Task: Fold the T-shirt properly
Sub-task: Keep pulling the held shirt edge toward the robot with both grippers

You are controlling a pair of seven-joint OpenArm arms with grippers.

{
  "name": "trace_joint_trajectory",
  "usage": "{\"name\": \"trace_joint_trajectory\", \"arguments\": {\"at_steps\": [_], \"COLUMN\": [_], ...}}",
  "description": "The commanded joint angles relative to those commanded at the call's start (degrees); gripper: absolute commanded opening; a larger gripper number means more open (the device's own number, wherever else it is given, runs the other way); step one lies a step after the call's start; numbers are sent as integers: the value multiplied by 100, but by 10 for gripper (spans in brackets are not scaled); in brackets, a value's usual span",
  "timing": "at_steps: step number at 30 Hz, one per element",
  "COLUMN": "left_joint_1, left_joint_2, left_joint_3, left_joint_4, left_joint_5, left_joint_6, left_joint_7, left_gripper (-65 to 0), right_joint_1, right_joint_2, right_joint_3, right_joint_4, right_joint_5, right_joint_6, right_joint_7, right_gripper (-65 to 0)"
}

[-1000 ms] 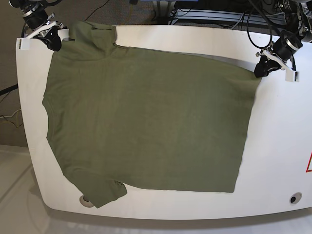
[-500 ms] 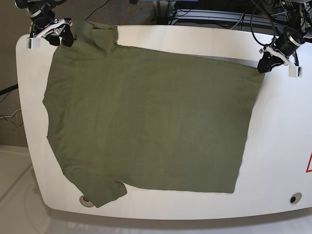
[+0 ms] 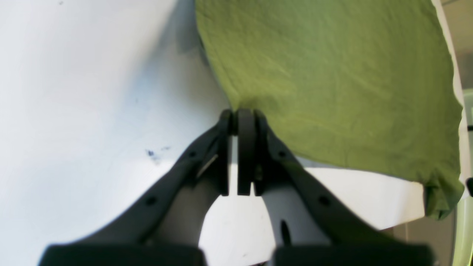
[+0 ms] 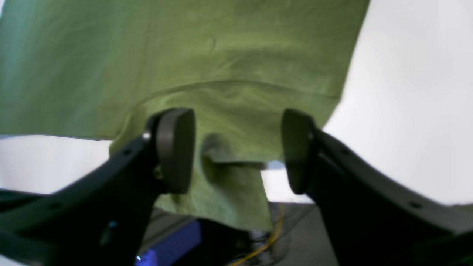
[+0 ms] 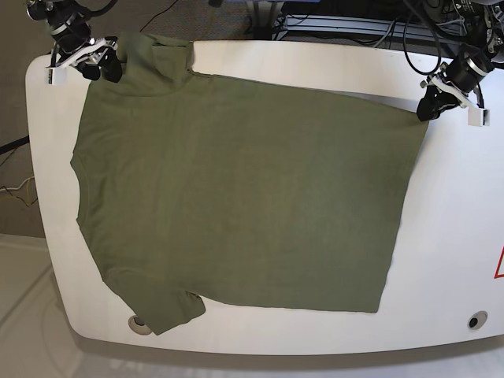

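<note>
Spread out on the desk (image 5: 465, 236) as it is, the T-shirt (image 5: 244, 189) has no body fold made yet, so I judge nearly all the folding remains. My left tool (image 3: 235, 120) pinches its corner; my right tool (image 4: 236, 147) is spread over the far sleeve area, gripping nothing. The body makes a broad, soft, matte olive sheet with slight ripples, while the sleeve cloth bunches, one end overhanging the desk's edge. Squaring that bunch probably matters before folding.
</note>
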Motion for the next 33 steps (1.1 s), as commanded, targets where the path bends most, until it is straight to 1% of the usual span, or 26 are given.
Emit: {"name": "trace_joint_trajectory", "arguments": {"at_steps": [6,8,12,18,20,24,30,33], "left_joint_1": [2,20,39,82,71,60,39,33], "left_joint_2": [6,0,0,-1,-5,-3,-2,6], "left_joint_3": [-38,-10,8,28,41,50,48,44], "left_joint_4": [0,18,10,5,-6,-4,8,5], "left_joint_5": [13,25,33,29,24,16,15,22], "left_joint_6": [21,5,-1,2,-34,-45,-52,-59], "left_joint_7": [0,32,27,35,35,45,70,78], "left_gripper": [-650,-650,-650,-650,-650,-650,-650,-650], "right_joint_1": [222,137,93,-131,-238,-273,-260,-327], "right_joint_2": [2,64,59,58,55,39,19,14], "right_joint_3": [338,648,715,574,533,403,44,-246], "right_joint_4": [-153,55,74,123,131,148,151,123], "right_joint_5": [123,310,353,383,477,477,421,413], "right_joint_6": [0,0,0,0,0,0,0,0], "right_joint_7": [-195,-218,-192,-58,-27,-25,-36,-77], "right_gripper": [-237,-237,-242,-252,-252,-252,-249,-246]}}
